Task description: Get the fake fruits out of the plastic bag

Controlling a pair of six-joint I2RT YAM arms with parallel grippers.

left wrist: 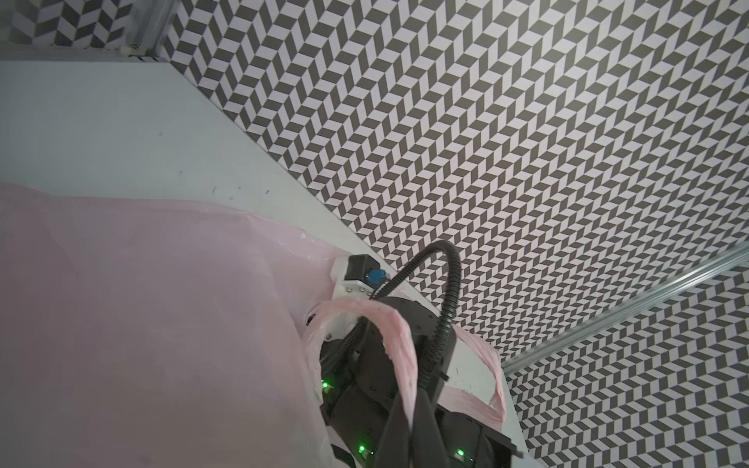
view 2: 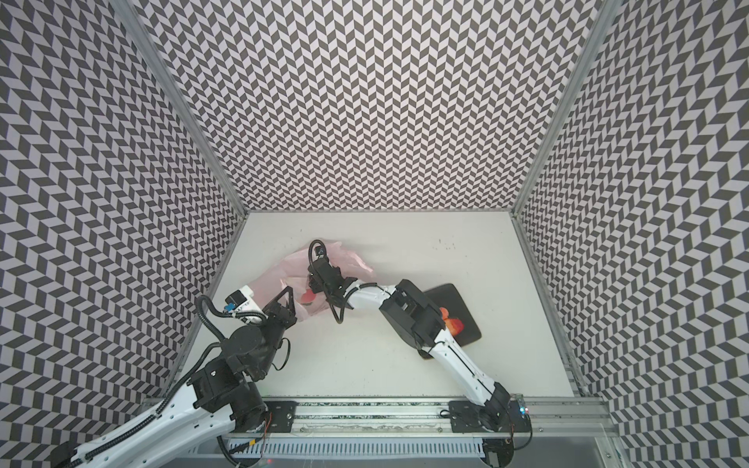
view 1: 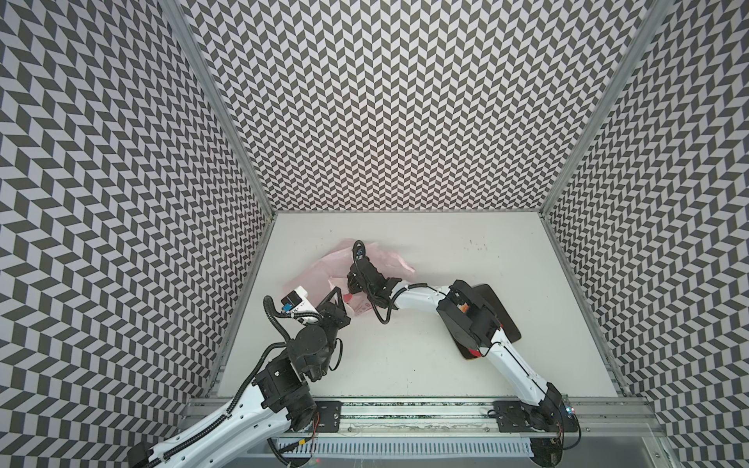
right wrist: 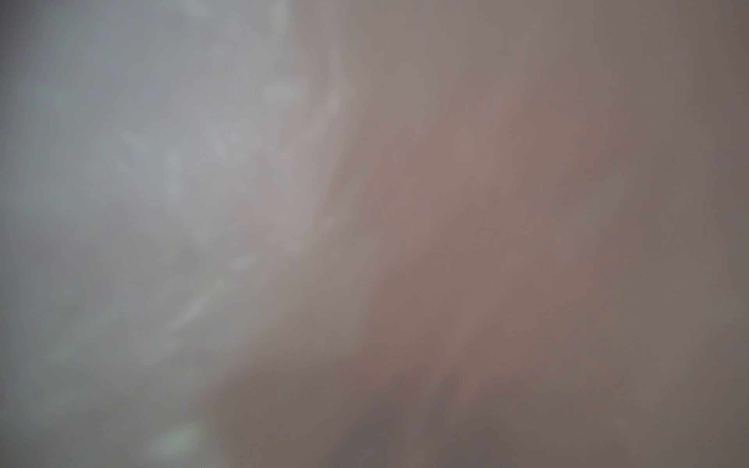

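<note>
left jaws are pinched fully shut on a loop handle (left wrist: 399, 348) of the plastic bag (view 1: 389, 257), and seem to hold that edge up so the mouth gapes toward the right arm. right jaws are down inside the bag's mouth, hidden under their own wrist in both top views. the right wrist view gives only a pink-grey blur of film against the lens, so i cannot tell how far apart they stand or whether anything is between them. the bag lies crumpled left of centre on the counter (view 1: 425, 356), toward the far side. two of the fake fruits (view 2: 454, 325), one red and one orange, sit already out on the dark board (view 2: 456, 300) at the right, partly under the right forearm. a red patch (view 2: 310, 297) shows at the bag's mouth just beside the right wrist; it may be another fruit or only print

the step in hand looks like picking the next fruit out. to do it well, the left side should hold the handle high and taut so the film does not fold over the wrist. the right jaws should close on the fruit alone — film caught with it would drag the whole bag along. a slow, straight lift toward the board seems safest, since a glossy fruit could slip from a shallow pinch
</note>
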